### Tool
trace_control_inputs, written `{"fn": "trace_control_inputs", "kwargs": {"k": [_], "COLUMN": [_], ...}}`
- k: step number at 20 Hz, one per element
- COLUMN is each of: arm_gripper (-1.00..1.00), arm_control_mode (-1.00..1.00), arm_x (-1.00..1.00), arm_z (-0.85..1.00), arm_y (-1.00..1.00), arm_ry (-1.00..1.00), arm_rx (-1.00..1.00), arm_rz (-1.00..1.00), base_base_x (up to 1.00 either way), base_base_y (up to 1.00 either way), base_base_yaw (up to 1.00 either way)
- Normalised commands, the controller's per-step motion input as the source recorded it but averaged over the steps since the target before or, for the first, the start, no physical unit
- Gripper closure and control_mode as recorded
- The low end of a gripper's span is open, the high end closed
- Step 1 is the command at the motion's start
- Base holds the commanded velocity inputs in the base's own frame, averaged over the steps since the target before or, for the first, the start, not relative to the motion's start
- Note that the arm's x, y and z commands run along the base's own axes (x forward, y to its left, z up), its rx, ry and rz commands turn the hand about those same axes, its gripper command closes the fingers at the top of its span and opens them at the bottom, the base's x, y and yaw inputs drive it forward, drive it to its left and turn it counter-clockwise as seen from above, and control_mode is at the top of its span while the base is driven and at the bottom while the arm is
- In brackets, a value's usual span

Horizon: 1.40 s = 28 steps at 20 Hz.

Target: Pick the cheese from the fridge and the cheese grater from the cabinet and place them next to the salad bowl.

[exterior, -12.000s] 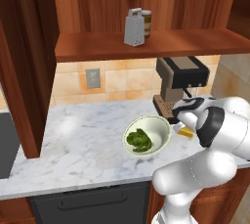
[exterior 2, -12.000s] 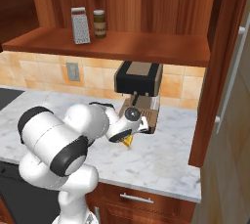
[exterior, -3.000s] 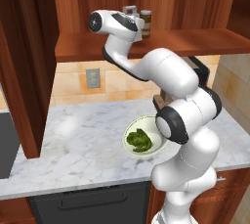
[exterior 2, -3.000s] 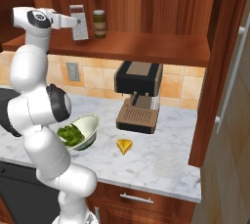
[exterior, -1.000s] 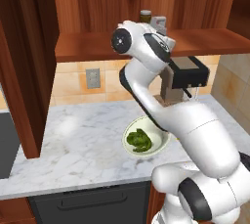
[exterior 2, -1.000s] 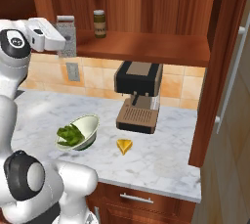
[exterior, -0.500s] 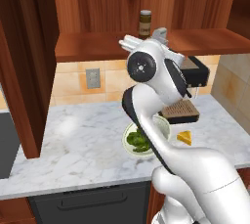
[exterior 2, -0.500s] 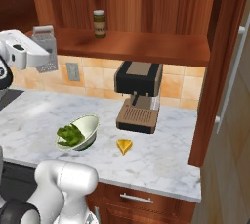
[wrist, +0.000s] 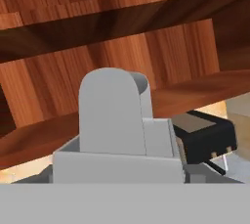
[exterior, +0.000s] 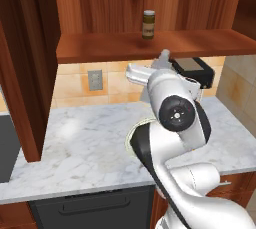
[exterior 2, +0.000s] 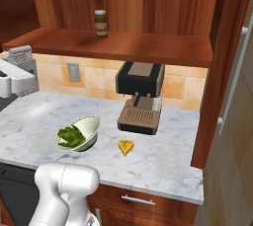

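Inside the salad bowl (exterior 2: 88,127), dark green leaves (exterior 2: 70,135).

1. A dark glass jar with a pale lid and greenish label (exterior 2: 101,24) stands upright on a wooden shelf, above the claw (exterior 2: 22,67) and to its right in the right base view.
2. A black and tan coffee machine (exterior 2: 141,96) sits well right of the claw, lower down.
3. A grey wall outlet (exterior 2: 74,72) on the tan tiled backsplash (exterior 2: 173,89) is near the claw's right.
4. The white-grey marble counter (exterior 2: 168,156) lies below the claw.
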Motion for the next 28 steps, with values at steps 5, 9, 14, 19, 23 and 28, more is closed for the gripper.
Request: {"fn": "trace_control_inputs", "kwargs": {"k": [5,9,14,19,23,28], "arm_gripper": [1.0,1.0,1.0,1.0,1.0,1.0], "arm_control_mode": [-1.0,-1.0,-1.0,-1.0,-1.0,-1.0], "arm_x": [-0.19,-0.01,0.02,0.18,0.18,0.2], "arm_z": [-0.23,-0.34,-0.41,-0.43,-0.42,-0.36], "arm_y": [0.78,0.76,0.59,0.29,-0.01,-0.05], "arm_ry": [0.01,0.0,0.0,0.02,0.0,0.0], "arm_rx": [0.0,0.0,0.0,0.0,0.0,0.0], "arm_rz": [0.07,0.03,0.01,0.0,0.0,0.01], "base_base_x": [0.0,0.0,0.0,0.0,0.0,0.0], "base_base_y": [0.0,0.0,0.0,0.0,0.0,0.0], "base_base_yaw": [0.0,0.0,0.0,0.0,0.0,0.0]}}
